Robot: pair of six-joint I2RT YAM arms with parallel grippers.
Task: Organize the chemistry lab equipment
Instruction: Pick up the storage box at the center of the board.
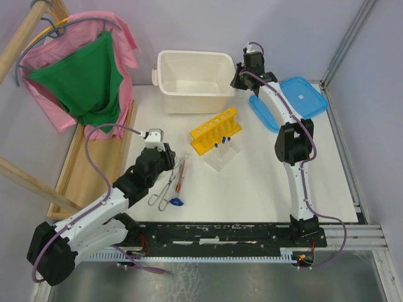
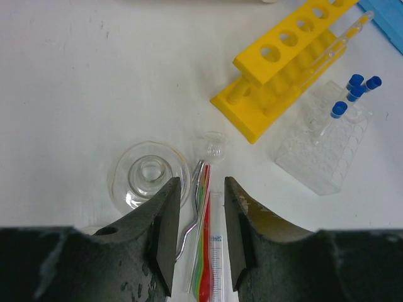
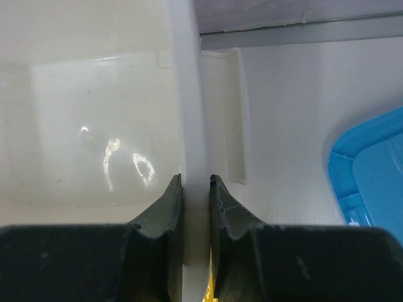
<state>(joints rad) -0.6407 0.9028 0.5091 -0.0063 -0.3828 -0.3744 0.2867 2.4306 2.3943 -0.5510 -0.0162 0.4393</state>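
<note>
Blue-capped tubes (image 2: pixel 356 93), four (one yellow rack (image 1: pixel 211 139)); left fingers (image 2: pixel 164 233) released, right fingers (image 3: pixel 170 220) grasping tub (image 3: pixel 192 94).

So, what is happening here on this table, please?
A robot is tidying lab equipment. Its right pincer is closed on the side wall of the white tub at the back. Its left pincer is open above the metal tongs and the thin red rod, which lie on the table beside a small glass flask. The yellow rack and the blue-capped tubes stand untouched in the middle.
</note>
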